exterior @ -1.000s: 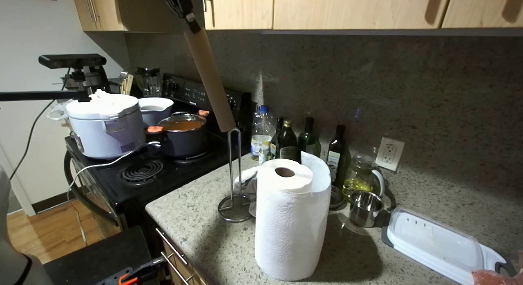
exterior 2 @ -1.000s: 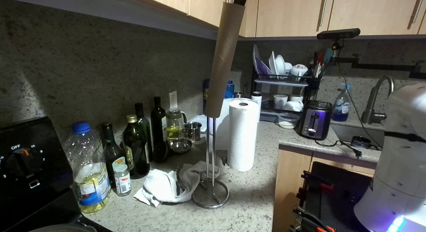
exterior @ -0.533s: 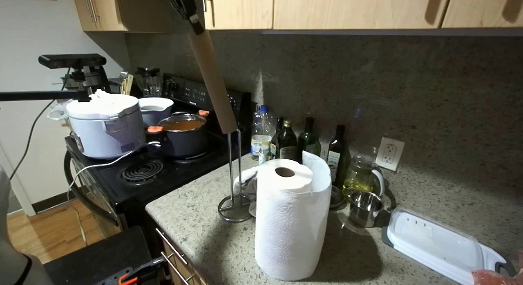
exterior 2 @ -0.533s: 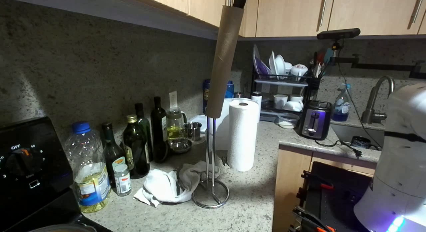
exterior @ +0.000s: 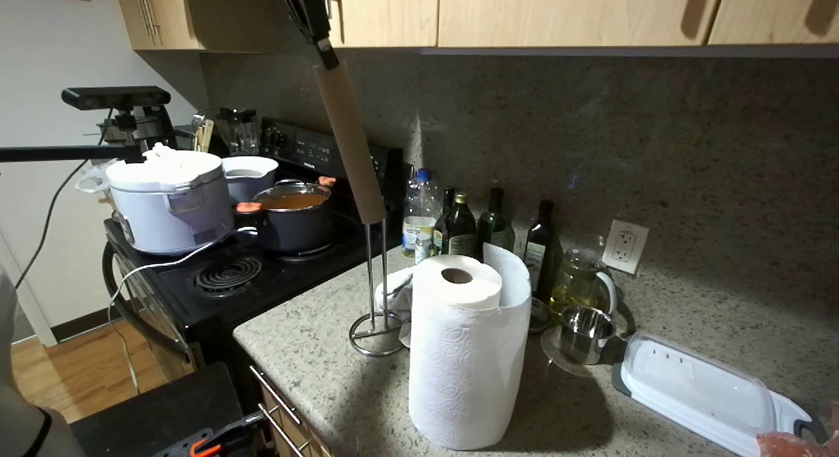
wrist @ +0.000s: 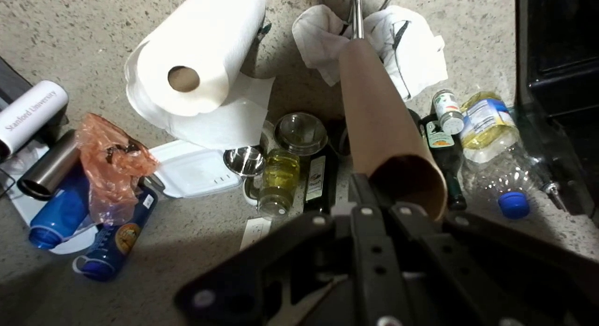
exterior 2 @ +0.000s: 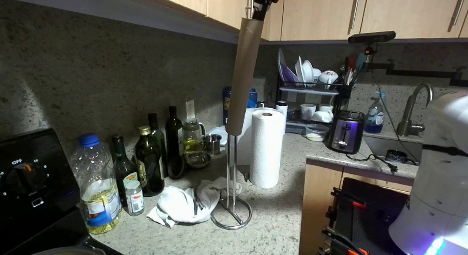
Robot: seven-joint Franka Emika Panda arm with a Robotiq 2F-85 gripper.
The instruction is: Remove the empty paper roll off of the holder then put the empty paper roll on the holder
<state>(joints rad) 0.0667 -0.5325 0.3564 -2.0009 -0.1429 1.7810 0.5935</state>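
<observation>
In an exterior view, a white cooker (exterior: 174, 204) sits at nine o'clock on the stove (exterior: 177, 283). At eleven o'clock, the claw (exterior: 330, 58) is clenched on the top rim of the cardboard tube (exterior: 351, 144), which leans that way, its lower end over the top of the upright wire stand (exterior: 385, 280). At four o'clock from the stand is the paper towel roll (exterior: 467, 378); dark bottles (exterior: 461, 229) are at twelve o'clock from the roll, a plastic box (exterior: 698, 385) at three.

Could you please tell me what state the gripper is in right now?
Gripper: closed, holding the empty paper roll by its upper end.
</observation>
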